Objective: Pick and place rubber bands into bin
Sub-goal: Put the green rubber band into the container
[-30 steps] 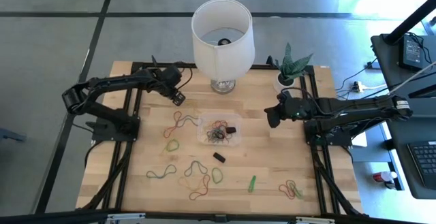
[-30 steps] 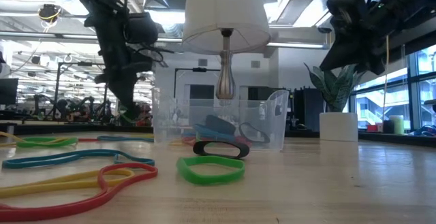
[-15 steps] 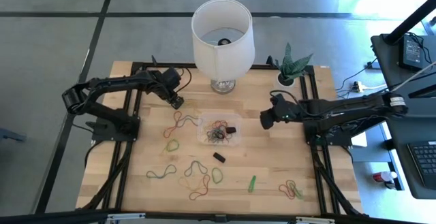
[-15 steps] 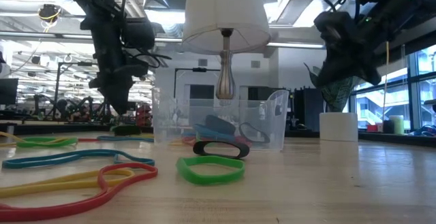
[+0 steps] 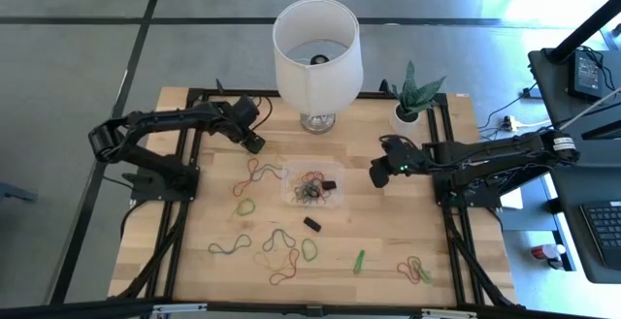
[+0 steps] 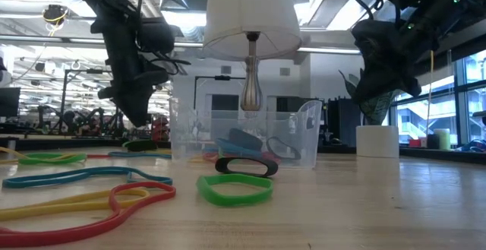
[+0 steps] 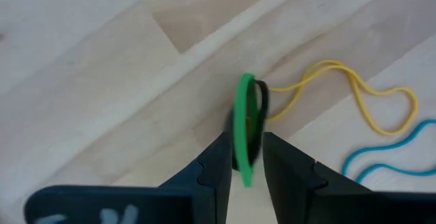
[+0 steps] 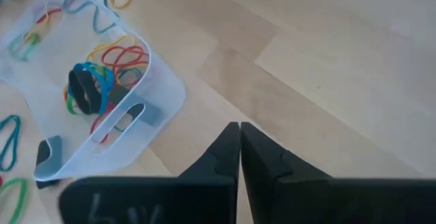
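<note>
My left gripper (image 5: pixel 254 145) hangs at the far left of the table, fingers open and pointing steeply down. Under it a green rubber band (image 7: pixel 244 125) with a black one behind it lies on the wood (image 6: pixel 140 145), in line with the gap between the fingers and clear of the tips. The bin (image 5: pixel 286 185), a small clear tub, stands mid-table with several coloured bands (image 8: pixel 102 81) inside. My right gripper (image 5: pixel 376 174) is shut with nothing in it, raised just right of the bin (image 8: pixel 146 105). Loose bands (image 5: pixel 281 251) lie scattered on the near half.
A white lamp (image 5: pixel 316 52) stands at the far edge behind the bin, and a potted plant (image 5: pixel 412 115) stands far right. A black band (image 5: pixel 311 224) lies just near of the bin. More bands lie left of the bin (image 5: pixel 254 172) and at the near right (image 5: pixel 415 269).
My left gripper has opened, and the green band that was at its fingertips now lies on the table under it. My right gripper, still shut, has gone down a little and toward the bin.
</note>
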Robot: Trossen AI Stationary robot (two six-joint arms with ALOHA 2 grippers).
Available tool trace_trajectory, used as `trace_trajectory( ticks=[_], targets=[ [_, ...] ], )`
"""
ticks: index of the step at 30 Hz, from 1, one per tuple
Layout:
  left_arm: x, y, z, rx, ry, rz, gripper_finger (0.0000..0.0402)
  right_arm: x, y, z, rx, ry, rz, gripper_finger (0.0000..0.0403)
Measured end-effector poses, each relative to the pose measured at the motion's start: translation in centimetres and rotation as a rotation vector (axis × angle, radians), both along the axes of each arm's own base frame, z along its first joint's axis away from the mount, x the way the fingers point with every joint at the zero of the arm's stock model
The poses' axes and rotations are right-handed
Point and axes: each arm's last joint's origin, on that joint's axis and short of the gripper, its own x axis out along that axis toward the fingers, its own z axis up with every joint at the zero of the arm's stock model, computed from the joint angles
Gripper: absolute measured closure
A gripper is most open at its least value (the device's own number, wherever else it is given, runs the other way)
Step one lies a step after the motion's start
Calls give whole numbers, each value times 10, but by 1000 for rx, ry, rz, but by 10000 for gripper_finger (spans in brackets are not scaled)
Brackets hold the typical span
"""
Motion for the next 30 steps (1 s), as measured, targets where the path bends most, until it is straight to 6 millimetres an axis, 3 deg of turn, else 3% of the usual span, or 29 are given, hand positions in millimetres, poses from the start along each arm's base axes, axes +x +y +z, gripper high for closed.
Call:
trace_trajectory(
  ticks=[16, 30],
  targets=[
    [18, -36, -1, 6, 0, 7, 324, 0, 2, 0, -45, 40, 150, 385],
    [6, -47, -21, 104, 93, 167, 324, 0, 3, -1, -92, 67, 257, 385]
  ],
)
